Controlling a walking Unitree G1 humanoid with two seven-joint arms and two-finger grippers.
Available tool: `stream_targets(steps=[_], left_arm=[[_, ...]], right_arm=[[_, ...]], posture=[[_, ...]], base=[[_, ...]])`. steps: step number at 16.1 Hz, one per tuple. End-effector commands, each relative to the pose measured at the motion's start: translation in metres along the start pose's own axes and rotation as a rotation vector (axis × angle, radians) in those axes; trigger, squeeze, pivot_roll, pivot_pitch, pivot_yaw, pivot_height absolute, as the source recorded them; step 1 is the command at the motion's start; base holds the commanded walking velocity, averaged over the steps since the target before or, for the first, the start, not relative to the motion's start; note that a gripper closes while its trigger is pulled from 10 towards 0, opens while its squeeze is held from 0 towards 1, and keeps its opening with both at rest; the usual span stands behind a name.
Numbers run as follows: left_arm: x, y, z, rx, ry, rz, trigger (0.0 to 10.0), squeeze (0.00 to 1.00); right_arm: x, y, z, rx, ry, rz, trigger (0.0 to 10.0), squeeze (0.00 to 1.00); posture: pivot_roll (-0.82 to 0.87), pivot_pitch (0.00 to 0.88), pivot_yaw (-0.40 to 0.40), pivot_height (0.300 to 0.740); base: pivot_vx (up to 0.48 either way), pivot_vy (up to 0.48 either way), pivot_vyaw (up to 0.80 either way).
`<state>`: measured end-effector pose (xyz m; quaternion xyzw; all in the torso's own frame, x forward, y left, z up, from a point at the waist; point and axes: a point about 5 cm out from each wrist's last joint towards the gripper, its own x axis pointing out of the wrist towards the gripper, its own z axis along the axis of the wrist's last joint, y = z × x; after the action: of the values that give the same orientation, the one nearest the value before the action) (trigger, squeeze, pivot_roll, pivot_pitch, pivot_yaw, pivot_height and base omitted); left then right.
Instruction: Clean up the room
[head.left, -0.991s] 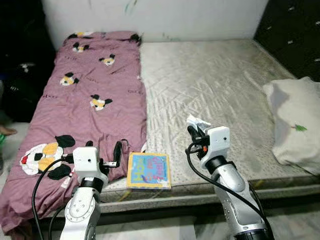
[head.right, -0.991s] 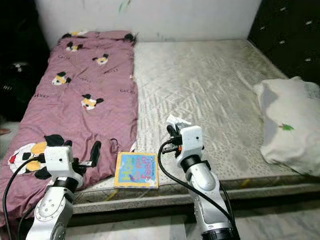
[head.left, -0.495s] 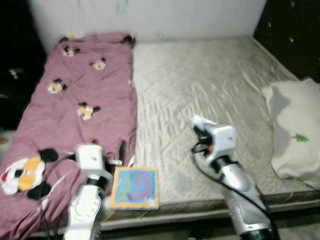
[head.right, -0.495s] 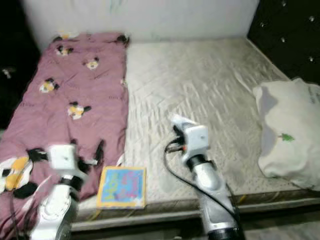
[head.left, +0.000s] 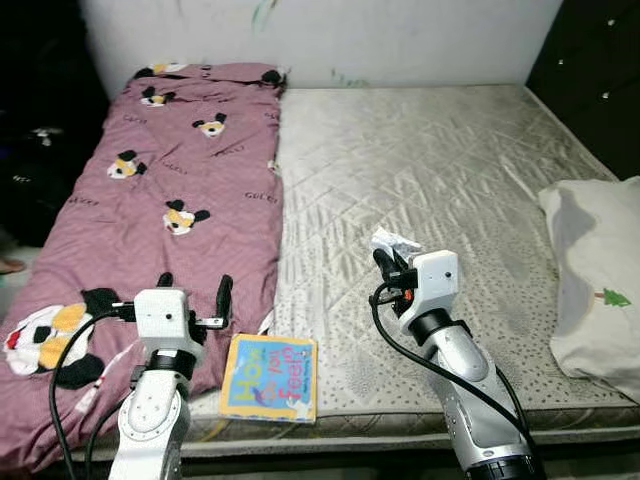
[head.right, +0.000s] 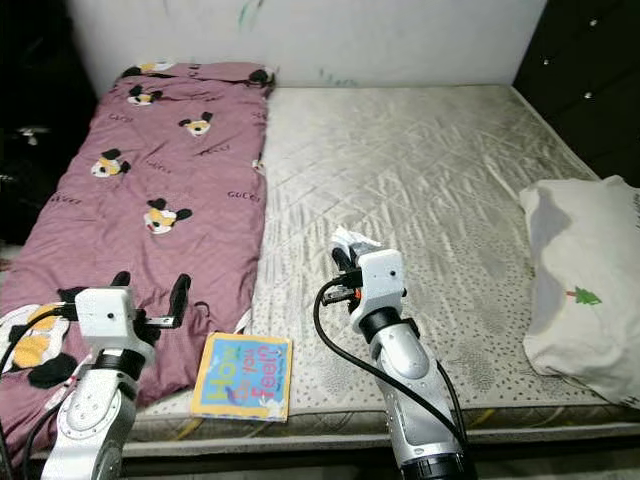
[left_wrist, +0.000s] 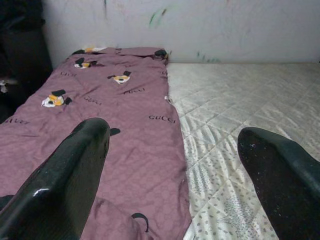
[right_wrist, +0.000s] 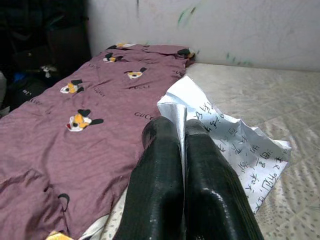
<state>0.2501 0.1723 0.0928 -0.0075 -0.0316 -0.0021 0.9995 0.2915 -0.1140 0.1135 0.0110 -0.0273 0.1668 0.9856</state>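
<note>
The right end effector (head.left: 384, 258) is clamped on a wrapper (right_wrist: 235, 135) above the mattress (head.left: 450, 170); it should keep that pinch firm while carrying it off. The left end effector (head.left: 192, 290), fingers apart, hovers over the blanket (head.left: 170, 170), near the book (head.left: 268, 364) at the bed's near edge. The mattress middle is open; a pillow (head.left: 600, 280) lies right.

We see the white pillow (head.left: 597, 290) cut off by the right edge of both eye views, so its full extent stays unknown. The writing on the crumpled paper (right_wrist: 235, 145) shows plainly in the right wrist view, but the right gripper (right_wrist: 182, 150) covers part of it. The dark area (head.left: 40, 140) left of the purple blanket (head.left: 170, 200) is too shadowed to make out.
</note>
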Motion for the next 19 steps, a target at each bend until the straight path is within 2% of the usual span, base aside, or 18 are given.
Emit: stream_targets(steps=[1,2,7,12,19], left_arm=[[-0.0023,0.0057,-0.0002,0.014,0.0,0.043,10.0,0.0],[-0.0027,0.0075,-0.004,0.019,0.049,0.075,10.0,0.0],[-0.0013,0.0042,-0.0066,-0.023,0.059,0.057,10.0,0.0],[-0.0021,-0.0016,-0.0088,-0.034,0.07,0.021,10.0,0.0],[-0.0019,-0.0005,-0.0086,-0.033,0.073,0.019,10.0,0.0]], right_arm=[[0.0013,0.0016,0.0019,-0.011,-0.005,0.018,10.0,0.0],[0.0006,-0.0005,0.0027,-0.007,-0.006,0.021,10.0,0.0],[0.002,-0.0004,0.0036,-0.041,-0.01,0.038,10.0,0.0],[0.0012,-0.0004,0.0012,-0.03,-0.006,0.032,10.0,0.0],[0.0009,0.0003,-0.0001,-0.032,-0.006,0.025,10.0,0.0]], posture=[[0.06,0.088,0.025,0.74],[0.05,0.089,0.022,0.74],[0.05,0.081,0.008,0.74],[0.05,0.081,0.013,0.74],[0.05,0.09,0.018,0.74]], base=[[0.0,0.0,0.0],[0.0,0.0,0.0],[0.0,0.0,0.09],[0.0,0.291,0.0],[0.0,0.385,0.0]])
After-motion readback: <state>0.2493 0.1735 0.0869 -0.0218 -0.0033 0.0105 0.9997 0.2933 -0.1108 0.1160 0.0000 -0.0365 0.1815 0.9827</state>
